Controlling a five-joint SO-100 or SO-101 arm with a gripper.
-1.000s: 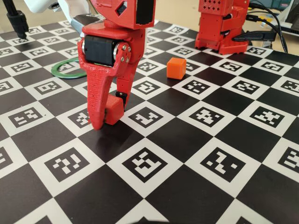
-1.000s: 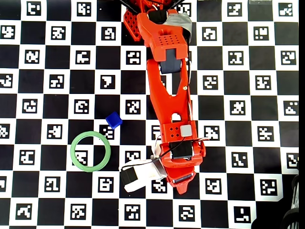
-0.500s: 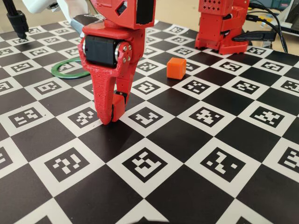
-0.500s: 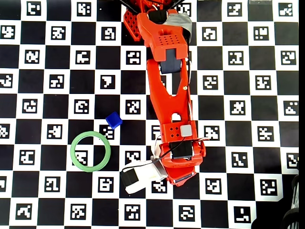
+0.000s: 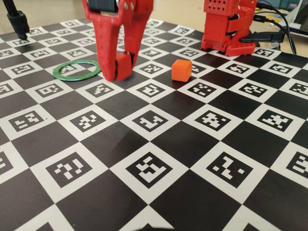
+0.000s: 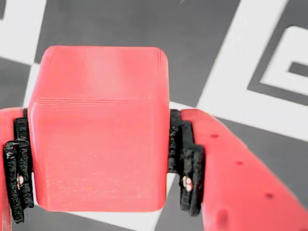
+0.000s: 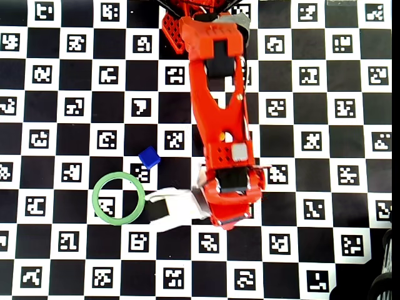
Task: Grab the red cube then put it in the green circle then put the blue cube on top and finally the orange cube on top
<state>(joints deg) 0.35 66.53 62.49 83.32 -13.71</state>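
The gripper [image 5: 117, 72] has its two red fingers closed on the red cube [image 5: 123, 66]; in the wrist view the black pads [image 6: 185, 159] press on both sides of the red cube [image 6: 98, 130], so the jaws are open only as wide as the cube. In the fixed view the cube hangs a little above the checkered board [image 5: 159, 183], just to the right of the green circle [image 5: 76, 70], and it does not touch the ring.

In the overhead view the green circle [image 7: 119, 199] lies flat toward the left side of the board [image 7: 325, 206]; the blue cube [image 7: 149, 157] sits just above and to the right of it, apart from the ring. The arm [image 7: 219, 106] reaches down from the top edge of the board; the gripper itself is hidden there under the wrist and the white camera part [image 7: 178, 208], so the red cube is not visible in this view.

The orange cube [image 5: 181, 70] rests on the board to the right of the gripper in the fixed view, well apart from the ring; behind it stands the red base of the arm [image 5: 226, 29], near the far edge.
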